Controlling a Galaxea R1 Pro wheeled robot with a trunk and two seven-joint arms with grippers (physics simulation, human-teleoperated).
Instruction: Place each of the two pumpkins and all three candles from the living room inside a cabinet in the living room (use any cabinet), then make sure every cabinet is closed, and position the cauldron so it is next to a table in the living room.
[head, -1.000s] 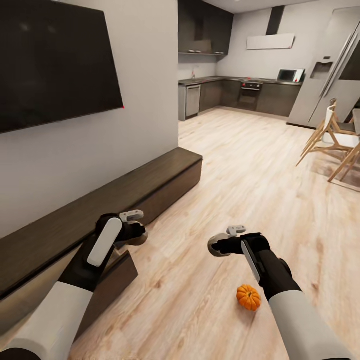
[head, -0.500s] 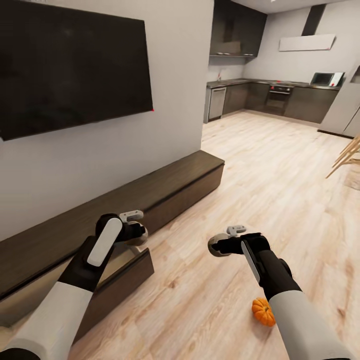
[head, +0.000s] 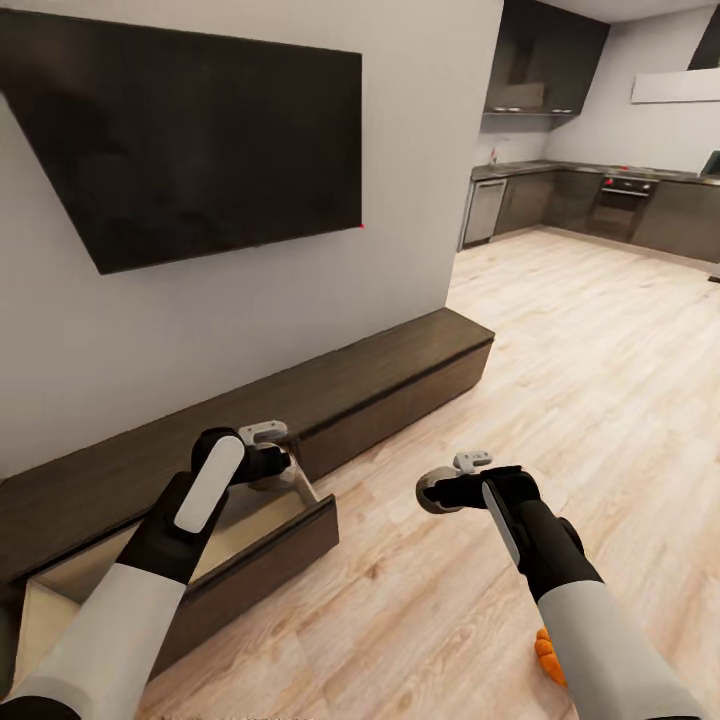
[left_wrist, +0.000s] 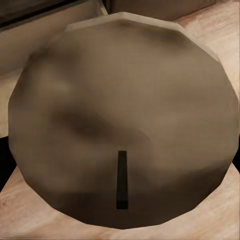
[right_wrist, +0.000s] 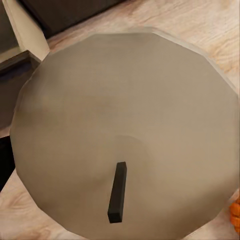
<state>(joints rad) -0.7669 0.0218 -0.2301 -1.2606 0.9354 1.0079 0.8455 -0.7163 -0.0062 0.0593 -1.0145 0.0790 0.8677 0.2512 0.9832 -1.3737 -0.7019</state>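
Light wood-plank floor (head: 560, 380) running back to a dark kitchen, flat black TV (head: 200, 150) hanging on the plain pale wall. Below it the long low dark-brown cabinet (head: 400, 360) is sitting with one drawer (head: 250, 540) pulled out, pale wood showing inside. The left gripper (head: 268, 452) is hovering right over that drawer, clenching a round beige faceted candle (left_wrist: 120, 120) with a short black wick. The right gripper (head: 450, 482) is gripping a greyer candle (right_wrist: 125, 135) above the floor. An orange ribbed pumpkin (head: 548, 655) is peeking out on the floor behind the right arm.
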